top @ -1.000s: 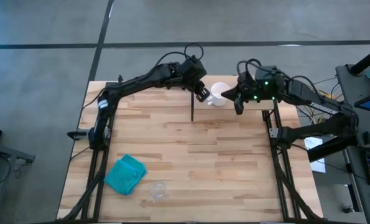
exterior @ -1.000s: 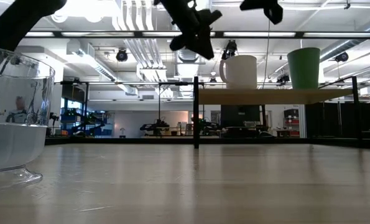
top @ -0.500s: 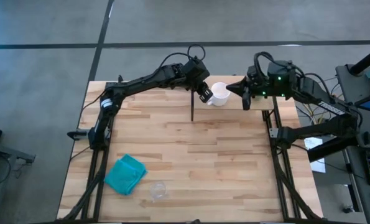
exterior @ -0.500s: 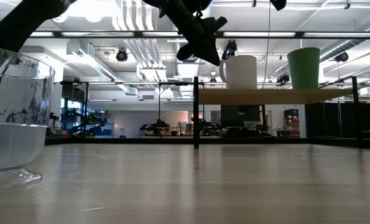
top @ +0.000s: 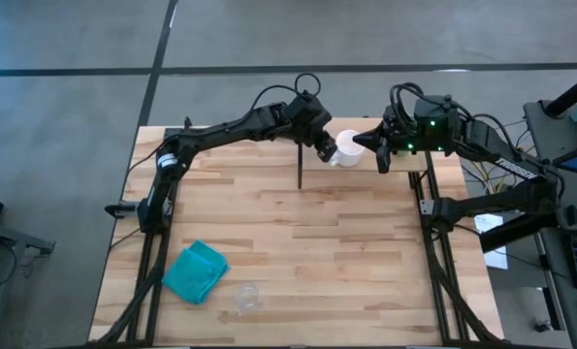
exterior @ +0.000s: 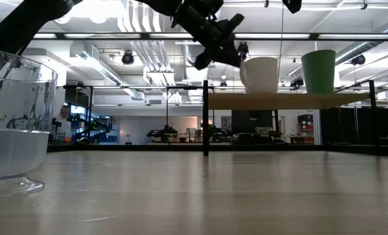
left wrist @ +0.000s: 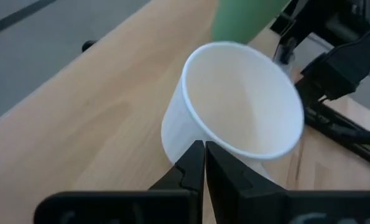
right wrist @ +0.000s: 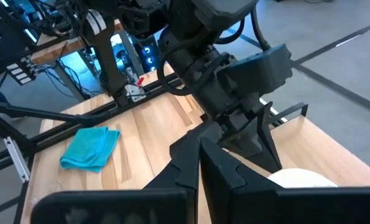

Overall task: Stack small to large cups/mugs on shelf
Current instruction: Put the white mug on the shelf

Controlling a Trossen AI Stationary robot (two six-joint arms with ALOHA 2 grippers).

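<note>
The white mug (exterior: 262,74) and the taller green cup (exterior: 319,70) stand upright on the shelf (exterior: 291,100). In the left wrist view the mug (left wrist: 234,118) is right ahead of the fingers, with the green cup (left wrist: 247,18) behind it. My left gripper (top: 325,147) is shut, at the mug's left side (exterior: 216,47). My right gripper (top: 380,155) hovers shut above the shelf, touching nothing, and hides the green cup from above. The small clear cup (top: 246,296) stands on the table near its near edge (exterior: 14,117). My left gripper pushes with its shut fingertips (left wrist: 196,152) against the mug's outer wall (left wrist: 175,134), just below the rim. It comes slanting down from the table's left. The handle shows just beside the fingers, not between them. The mug stands with its base on the shelf.
A teal folded cloth (top: 196,271) lies near the table's near-left corner, beside the clear cup. The shelf's thin black post (exterior: 205,117) stands near the table's middle. Both arms crowd the shelf at the far edge. A person shows far off in the room (exterior: 63,117).
My left gripper has moved down and toward the table's right, against the mug. The mug has slid along the shelf toward the green cup, and its handle still shows from above. My right gripper has drawn up and a little to the right.
</note>
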